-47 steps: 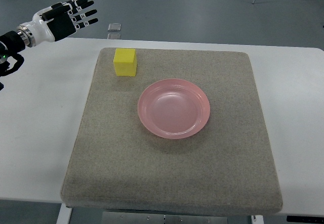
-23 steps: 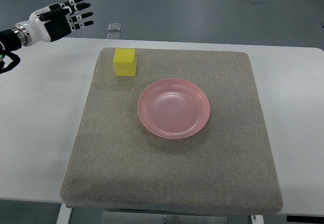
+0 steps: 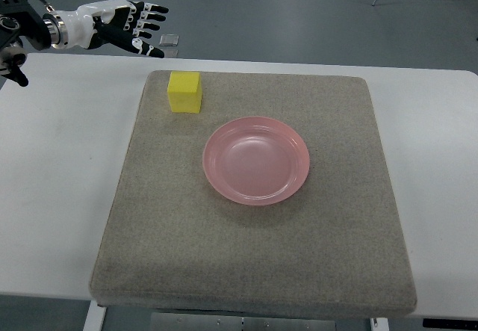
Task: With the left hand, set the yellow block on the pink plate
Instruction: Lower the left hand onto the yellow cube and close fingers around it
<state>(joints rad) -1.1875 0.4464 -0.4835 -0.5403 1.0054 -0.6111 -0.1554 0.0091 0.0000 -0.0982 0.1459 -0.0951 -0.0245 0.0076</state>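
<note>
A yellow block (image 3: 184,92) sits on the grey mat (image 3: 254,256) near its far left corner. A pink plate (image 3: 257,160) lies in the middle of the mat, empty. My left hand (image 3: 138,25) is up at the far left, beyond the table's back edge, fingers spread and holding nothing. It is to the upper left of the block and well apart from it. The right arm does not show.
The mat lies on a white table (image 3: 60,166). A small grey object (image 3: 169,40) lies on the floor just beyond the table's back edge, close to my left fingertips.
My left hand has moved to the right and a little down, toward the block's side, and has turned so the fingers point right. The block and plate have not moved.
</note>
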